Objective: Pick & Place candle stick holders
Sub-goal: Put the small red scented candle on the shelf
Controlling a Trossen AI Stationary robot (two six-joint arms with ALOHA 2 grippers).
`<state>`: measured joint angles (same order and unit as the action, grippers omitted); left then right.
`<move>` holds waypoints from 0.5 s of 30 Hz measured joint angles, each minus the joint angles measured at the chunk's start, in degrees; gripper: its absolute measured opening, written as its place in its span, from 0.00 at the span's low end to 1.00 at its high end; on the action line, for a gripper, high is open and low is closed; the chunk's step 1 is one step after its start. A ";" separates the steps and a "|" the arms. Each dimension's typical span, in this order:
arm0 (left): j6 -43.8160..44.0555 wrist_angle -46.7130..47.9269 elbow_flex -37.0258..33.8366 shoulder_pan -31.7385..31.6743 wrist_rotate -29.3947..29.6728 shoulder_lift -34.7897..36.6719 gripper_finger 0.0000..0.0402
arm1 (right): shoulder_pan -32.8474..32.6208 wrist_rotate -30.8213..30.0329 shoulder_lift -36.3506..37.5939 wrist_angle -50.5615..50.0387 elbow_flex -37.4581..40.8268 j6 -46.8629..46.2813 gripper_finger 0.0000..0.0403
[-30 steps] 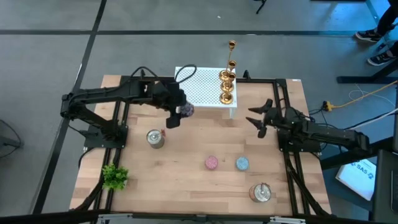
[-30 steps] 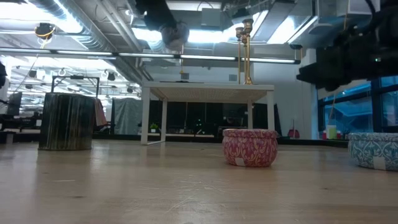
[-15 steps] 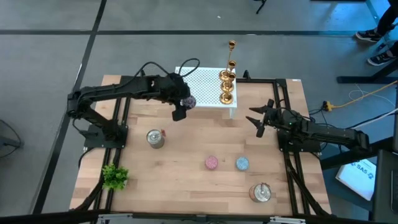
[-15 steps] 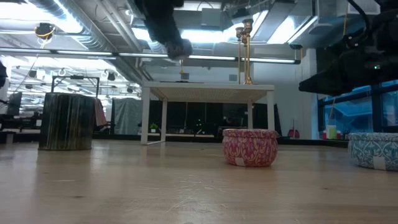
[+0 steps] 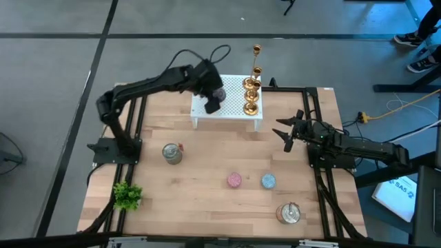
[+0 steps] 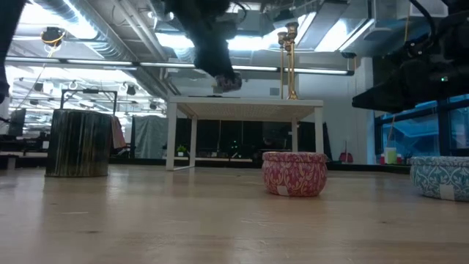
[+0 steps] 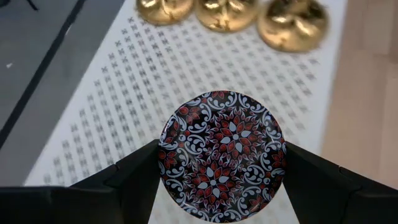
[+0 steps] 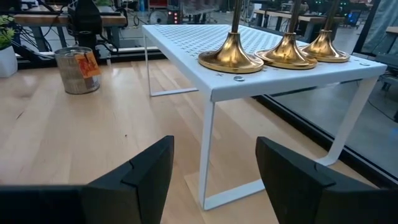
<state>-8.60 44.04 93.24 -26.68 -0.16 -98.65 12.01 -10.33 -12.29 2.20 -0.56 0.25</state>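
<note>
Three gold candle stick holders (image 5: 251, 96) stand on their round bases (image 7: 292, 25) at the right end of a white perforated shelf (image 5: 234, 110), and also show in the right wrist view (image 8: 231, 53). My left gripper (image 5: 212, 103) hovers over the shelf's left half, shut on a round dark tin with a red and white flower pattern (image 7: 222, 155). In the low view the tin (image 6: 229, 82) hangs just above the shelf top (image 6: 245, 103). My right gripper (image 5: 288, 132) waits open at the table's right side, near the shelf's right leg. My left gripper pinches the round tin between its two fingers (image 7: 134, 180), which lie against opposite sides of the tin's rim (image 7: 163, 155). The fingers slant down from the shelf's left side. The tin is lifted clear above the shelf, with its patterned face toward the wrist camera.
On the wooden table lie a silver tin (image 5: 171, 153) at the left, a pink round tin, a blue round tin and another silver tin (image 5: 289, 213) near the front. A green plant (image 5: 127, 195) stands at the near left corner.
My left gripper has carried the patterned tin toward the table's far edge and to the right, from in front of the shelf to above its left half, sinking a little. The tin has stayed between the fingers.
</note>
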 joint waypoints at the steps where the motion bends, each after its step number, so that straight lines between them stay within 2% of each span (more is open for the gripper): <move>1: -0.54 0.83 2.10 -0.64 -0.30 -1.59 0.70 | 0.00 0.00 0.00 0.02 0.00 0.00 0.58; 9: -3.37 8.16 20.73 -4.55 -1.14 -13.60 0.70 | 0.00 0.02 0.00 0.07 0.00 0.00 0.58; 15: -5.12 8.32 25.91 -6.65 -1.23 -19.40 0.70 | 0.02 0.04 -0.03 0.05 0.00 0.00 0.58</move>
<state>-13.72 52.36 119.15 -33.33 -1.38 -118.05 12.03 -10.28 -12.33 2.25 -0.56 0.25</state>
